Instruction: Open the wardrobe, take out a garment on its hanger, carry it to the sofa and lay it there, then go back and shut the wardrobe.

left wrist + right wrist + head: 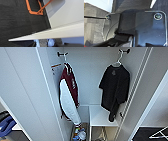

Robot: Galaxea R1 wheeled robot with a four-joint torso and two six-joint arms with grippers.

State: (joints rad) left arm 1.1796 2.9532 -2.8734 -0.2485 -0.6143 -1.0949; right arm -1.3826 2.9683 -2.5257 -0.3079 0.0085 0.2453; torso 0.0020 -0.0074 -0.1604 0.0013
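wardrobe (22, 97) doors open | garment (115, 87) hangs on hanger (119, 60) inside | both grippers open

A maroon jacket (69, 94) with white sleeves hangs from a peg (60, 54). Colourful items (79, 133) lie jumbled below it. An orange frame (33, 7) stands on dark carpet (15, 21).

No text, label or number can be read. White lettering is seen on the sleeve side of the maroon jacket with white sleeves (69, 94), and an orange-marked tag (55, 67) beside it, both illegible.
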